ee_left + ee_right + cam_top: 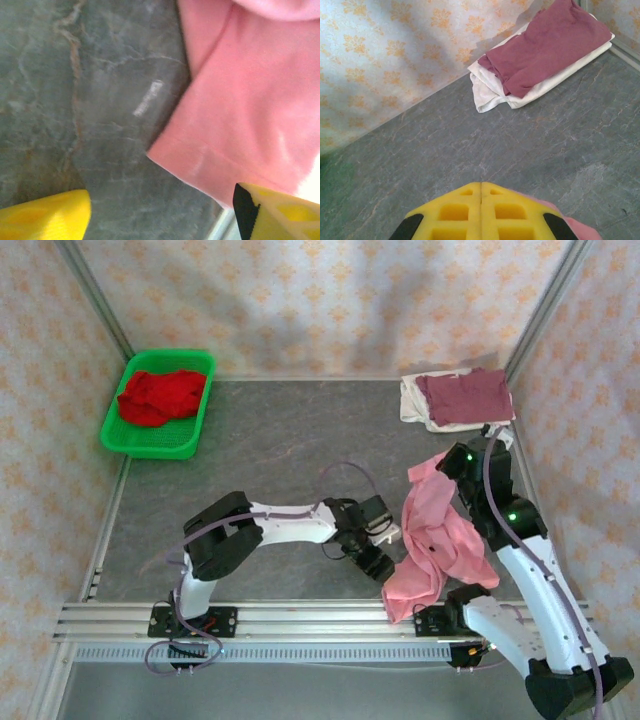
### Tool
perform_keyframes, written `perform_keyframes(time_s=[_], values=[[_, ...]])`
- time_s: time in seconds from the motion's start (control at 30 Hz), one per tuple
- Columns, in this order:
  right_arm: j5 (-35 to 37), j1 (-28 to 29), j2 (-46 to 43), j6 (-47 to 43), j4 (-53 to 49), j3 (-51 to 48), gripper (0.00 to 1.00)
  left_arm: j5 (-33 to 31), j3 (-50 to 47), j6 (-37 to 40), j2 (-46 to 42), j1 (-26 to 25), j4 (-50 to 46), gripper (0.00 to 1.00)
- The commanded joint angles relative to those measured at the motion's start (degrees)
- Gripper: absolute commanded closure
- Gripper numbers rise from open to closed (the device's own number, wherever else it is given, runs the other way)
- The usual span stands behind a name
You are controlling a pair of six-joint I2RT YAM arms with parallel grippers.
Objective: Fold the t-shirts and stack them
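grey table (280, 440) with flowery walls round it has two arms at its near edge. near the front, the left gripper (372, 540) has its jaws wide apart and holds nothing, just beside the pink shirt (435, 540), which hangs crumpled from the right gripper (447, 462), whose jaws are pinched tight on its top end. far back, a maroon shirt (465, 395) lies folded on a white shirt (412, 405) in the right corner, and a red shirt (158, 395) sits bunched in the green basket (150, 448) on the left.

Off-wht tee (490, 96) mostly under maroon tee (545, 45)
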Motion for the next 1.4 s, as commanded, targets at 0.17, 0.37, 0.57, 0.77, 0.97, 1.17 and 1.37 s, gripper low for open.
perform_keyframes(time_s=[0.17,0.37,0.57,0.77,0.97,1.17,1.37], values=[[1.25,-0.31,-3.24,0.58,1.11,-2.84,1.00,3.00,2.41,-3.01,3.37,-2.97,4.02,0.30],[0.72,-0.30,-3.32,0.80,1.27,-3.80,1.00,2.30,5.28,-2.56,3.93,-5.36,1.51,0.37],[0.37,-0.33,-3.89,1.06,1.36,-4.20,1.00,1.37,4.68,-2.86,3.12,-6.39,1.06,0.68],[0.11,-0.29,-4.46,1.29,0.94,-4.70,1.00,-5.24,2.96,-2.94,0.96,-6.08,0.30,0.94],[0.31,-0.33,-4.65,0.79,-2.18,-2.74,1.00,-13.93,-2.60,-2.93,-9.23,-1.10,-0.16,1.00],[-0.86,-0.30,-4.29,-0.32,-8.77,5.57,1.00,-22.90,-5.75,1.08,-23.60,6.02,-9.20,1.00],[-0.69,-0.31,-3.83,-1.58,-13.70,14.34,1.00,-25.46,-9.13,4.16,-36.59,15.57,-15.18,1.00]])
